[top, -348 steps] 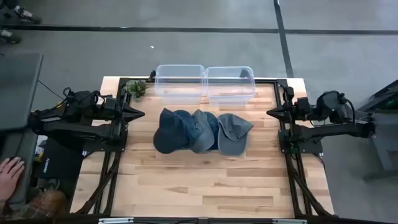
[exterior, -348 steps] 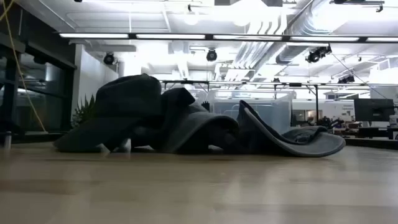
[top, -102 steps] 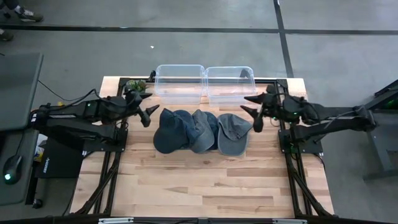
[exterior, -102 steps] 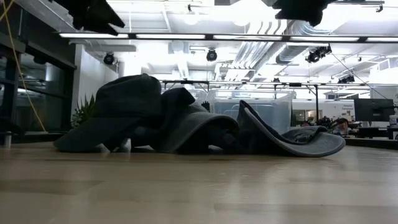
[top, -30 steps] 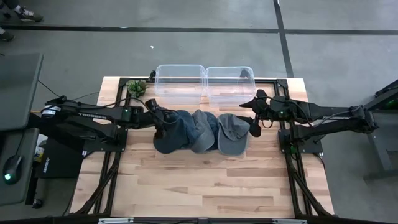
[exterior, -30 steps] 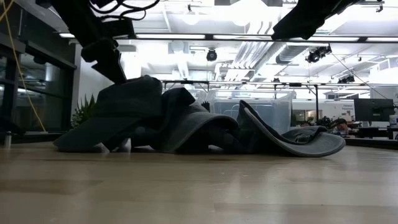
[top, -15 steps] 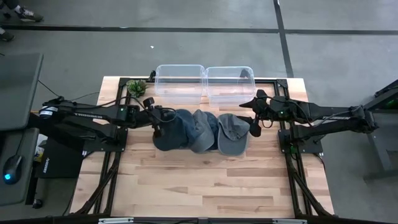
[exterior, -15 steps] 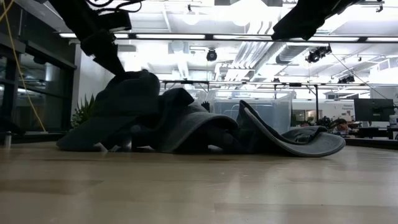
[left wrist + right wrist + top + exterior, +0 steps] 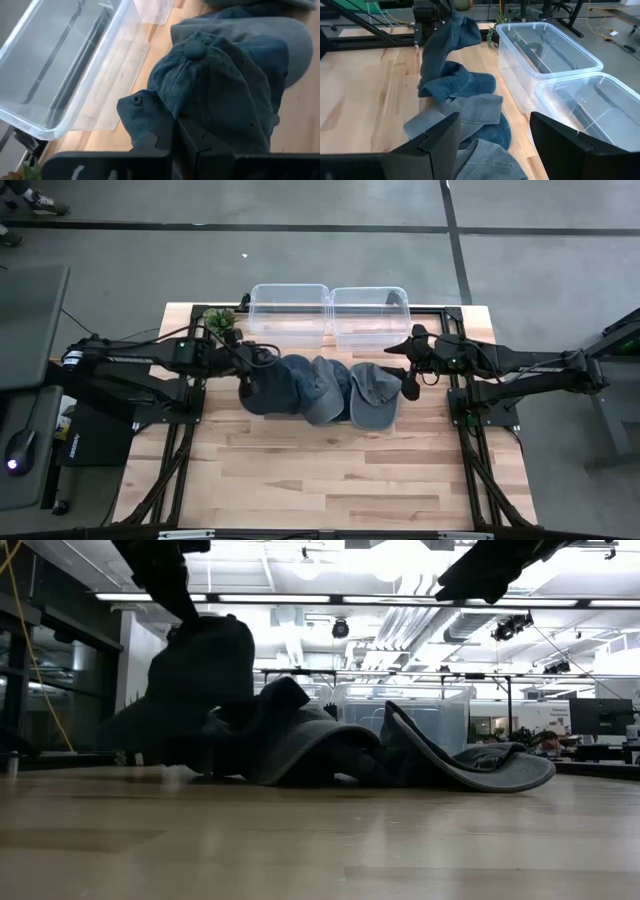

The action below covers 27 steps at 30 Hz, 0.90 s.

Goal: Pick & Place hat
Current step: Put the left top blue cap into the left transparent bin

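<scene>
Four hats lie overlapping in a row at mid table: a dark blue hat (image 9: 275, 385) on the left, a blue-grey hat (image 9: 325, 392), a blue hat and a grey hat (image 9: 375, 395). My left gripper (image 9: 246, 386) is shut on the dark blue hat (image 9: 220, 85), whose left side stands pulled up (image 9: 195, 680). My right gripper (image 9: 412, 380) hovers open just right of the grey hat, touching nothing (image 9: 492, 145). The grey hat rests on its brim (image 9: 490, 775). My left gripper pinches a fold of the dark blue hat's crown cloth (image 9: 155, 122) between its two shut fingers, beside a small eyelet and away from the top button (image 9: 195, 49). The fingers come slanting down from the table's left. The hat hangs drawn up below them (image 9: 451, 37); its lower part still lies against the neighbouring hat (image 9: 455, 85).
Two clear plastic bins (image 9: 290, 315) (image 9: 370, 315) stand side by side at the table's far edge, just behind the hats. A small green plant (image 9: 220, 320) sits at the far left corner. Bare wood (image 9: 320, 470) stretches toward the near edge.
My left gripper has shut on the dark blue hat's crown, then gone up and slightly toward the table's left edge. The hat's left side has risen and stretched upward, while its right part has stayed against the other hats.
</scene>
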Each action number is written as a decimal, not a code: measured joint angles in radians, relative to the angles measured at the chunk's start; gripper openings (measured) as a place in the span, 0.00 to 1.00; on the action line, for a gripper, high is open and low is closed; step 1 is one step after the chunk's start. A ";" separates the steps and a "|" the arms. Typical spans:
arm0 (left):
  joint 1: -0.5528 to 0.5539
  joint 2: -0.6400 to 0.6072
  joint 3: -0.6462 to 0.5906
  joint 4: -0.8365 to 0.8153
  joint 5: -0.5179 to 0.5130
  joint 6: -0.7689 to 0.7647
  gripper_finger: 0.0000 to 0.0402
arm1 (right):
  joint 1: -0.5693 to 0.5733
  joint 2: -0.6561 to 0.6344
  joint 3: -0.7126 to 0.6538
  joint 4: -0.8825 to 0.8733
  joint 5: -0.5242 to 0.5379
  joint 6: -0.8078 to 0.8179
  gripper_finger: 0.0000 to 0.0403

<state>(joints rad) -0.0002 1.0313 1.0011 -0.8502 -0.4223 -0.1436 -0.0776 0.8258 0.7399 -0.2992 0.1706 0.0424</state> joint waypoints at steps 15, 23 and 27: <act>0.000 0.000 0.117 -0.079 0.012 0.013 0.00 | 0.000 0.000 0.000 0.050 -0.025 0.036 0.58; 0.000 0.000 0.182 -0.128 0.020 0.008 0.00 | 0.000 0.000 0.000 0.058 -0.029 0.037 0.58; 0.000 0.000 0.208 -0.133 0.022 0.009 0.00 | 0.000 0.000 0.000 0.071 -0.029 0.037 0.58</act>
<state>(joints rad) -0.0002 1.0313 1.2094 -0.9835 -0.4001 -0.1344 -0.0778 0.8261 0.7403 -0.2283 0.1421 0.0791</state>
